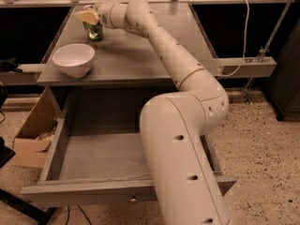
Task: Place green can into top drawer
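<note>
The green can [94,31] stands upright at the back left of the grey tabletop [140,55]. My gripper [88,17] is at the end of the long cream arm, right at the can's top, and covers its upper part. The top drawer [101,154] is pulled wide open below the tabletop, nothing shows on the visible part of its floor, and its front panel with a small knob [134,199] is nearest the camera. My arm's large lower segment [183,163] hides the drawer's right part.
A white bowl [73,59] sits on the tabletop's front left, just in front of the can. An open cardboard box [35,135] lies on the floor left of the drawer. A metal rail [243,67] and cable run at the right.
</note>
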